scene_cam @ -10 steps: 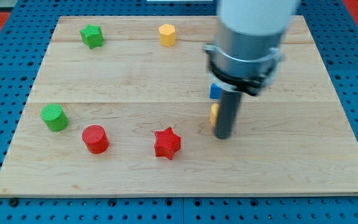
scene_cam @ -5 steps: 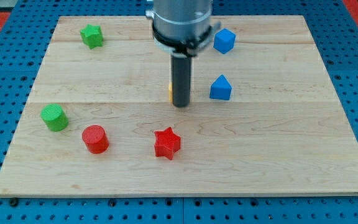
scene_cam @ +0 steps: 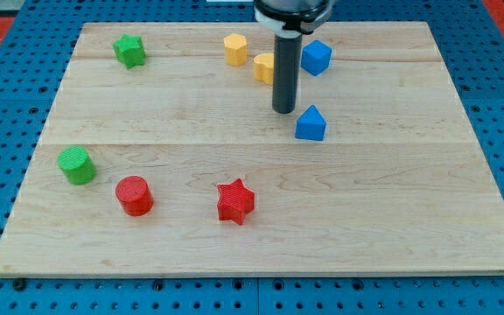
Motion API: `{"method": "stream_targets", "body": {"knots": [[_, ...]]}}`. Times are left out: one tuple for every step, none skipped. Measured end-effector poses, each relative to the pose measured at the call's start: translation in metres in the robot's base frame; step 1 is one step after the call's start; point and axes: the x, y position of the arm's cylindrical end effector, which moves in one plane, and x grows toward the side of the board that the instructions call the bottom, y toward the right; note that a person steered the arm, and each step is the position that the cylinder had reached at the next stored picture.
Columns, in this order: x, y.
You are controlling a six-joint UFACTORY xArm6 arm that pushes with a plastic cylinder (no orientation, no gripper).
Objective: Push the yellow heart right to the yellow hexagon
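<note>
The dark rod is standing straight up near the top of the wooden board (scene_cam: 462, 175). My tip (scene_cam: 283, 111) is resting on the wood, just to the view's right of and below the yellow heart (scene_cam: 264, 67). The rod is covering the right edge of the heart, so I cannot tell if it is touching it. There are no jaws here, only the plain rod, and it is holding nothing.

The yellow heart is sitting just beside the yellow hexagon (scene_cam: 234, 48), a little lower and to the view's right of it. The two are very close, almost touching.

A blue cube (scene_cam: 316, 57) is sitting just to the right of the rod. Another blue block (scene_cam: 311, 124), pointed at the top, is lying just below and right of my tip.

A green star (scene_cam: 129, 50) is waiting at the top left. A green cylinder (scene_cam: 76, 164), a red cylinder (scene_cam: 135, 195) and a red star (scene_cam: 235, 200) are sitting lower down, well apart from the tip.
</note>
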Motion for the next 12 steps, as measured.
{"method": "stream_targets", "body": {"knots": [[-0.025, -0.016], [-0.054, -0.043], [-0.081, -0.059], [-0.082, -0.092], [-0.051, -0.085], [-0.051, -0.027], [-0.052, -0.009], [-0.088, -0.020], [-0.095, -0.029], [-0.095, -0.030], [-0.095, -0.030], [-0.095, -0.025]]}}
